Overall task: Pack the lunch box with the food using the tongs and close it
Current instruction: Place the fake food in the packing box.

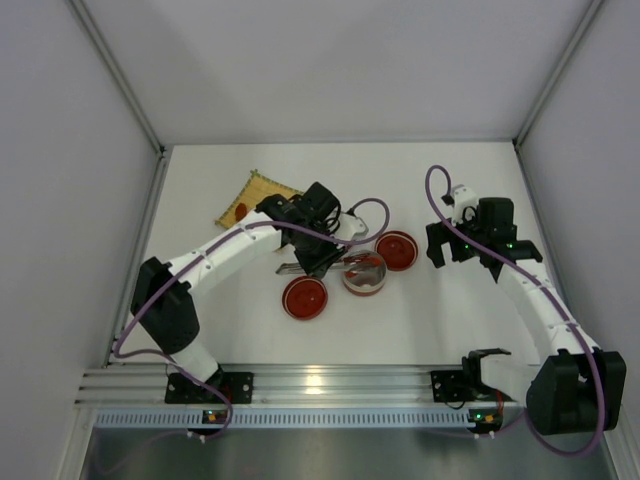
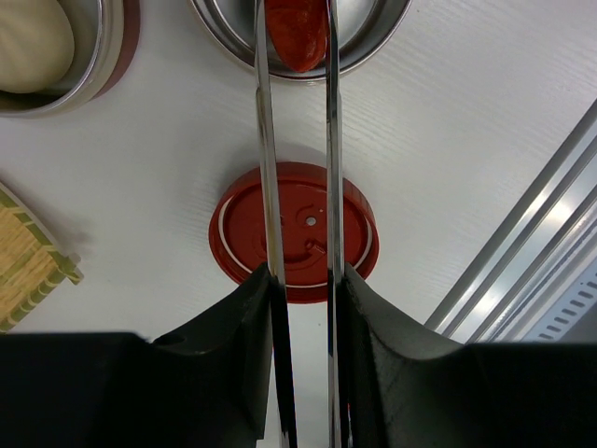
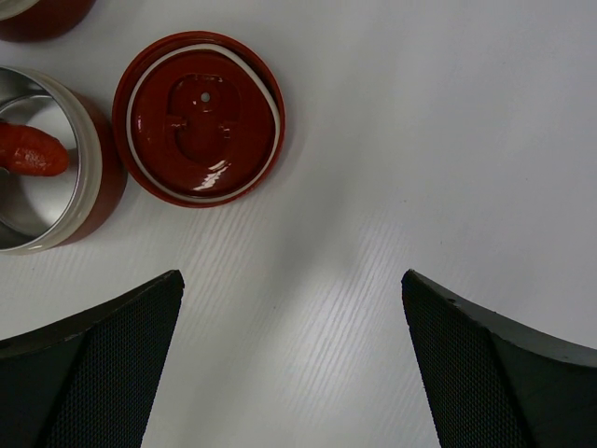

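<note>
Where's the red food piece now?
The red food piece sits top centre of the left wrist view, between the tongs, inside the steel-lined container beyond the red lid.

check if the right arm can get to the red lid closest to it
Probably yes. The right gripper hangs open near the red lid, with only bare table between them. The tongs in the left gripper reach into the steel container beside it, not over the lid.
</note>
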Tool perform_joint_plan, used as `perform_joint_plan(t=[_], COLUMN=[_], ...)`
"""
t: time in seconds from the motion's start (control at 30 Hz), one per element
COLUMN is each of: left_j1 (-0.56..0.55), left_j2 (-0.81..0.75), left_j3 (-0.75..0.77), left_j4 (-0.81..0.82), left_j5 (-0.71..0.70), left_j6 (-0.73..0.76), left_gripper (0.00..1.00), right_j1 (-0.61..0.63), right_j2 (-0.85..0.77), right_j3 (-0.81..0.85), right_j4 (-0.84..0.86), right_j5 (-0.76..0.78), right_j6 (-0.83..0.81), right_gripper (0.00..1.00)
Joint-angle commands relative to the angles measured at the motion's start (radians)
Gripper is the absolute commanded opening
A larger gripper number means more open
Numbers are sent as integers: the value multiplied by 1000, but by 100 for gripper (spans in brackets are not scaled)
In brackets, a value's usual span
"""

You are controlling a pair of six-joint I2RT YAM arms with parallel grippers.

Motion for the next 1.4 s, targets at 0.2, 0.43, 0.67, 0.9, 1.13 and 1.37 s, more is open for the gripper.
perform_joint_plan(t=[0.2,0.43,0.67,0.9,1.13,1.37], left_j1=[-21,-33,-66,-76,-81,-81], left_j2=[34,32,23,23,23,12], left_j3=[0,-22,-42,-45,-32,-6], left_j4=[85,127,144,147,138,125], left_j5=[-93,-165,-213,-265,-265,-253], left_j6=[-7,-14,1,10,18,12], left_gripper=[0,6,20,37,47,47], right_j1=[1,1,1,1,2,1], right_j2=[-1,-1,4,1,1,1], right_j3=[16,13,14,14,13,14], right_j4=[-10,-10,-10,-10,-12,-12], right_j5=[3,3,3,5,3,2], right_j6=[-10,-11,-12,-12,-12,-12], right_gripper=[99,99,99,99,99,99])
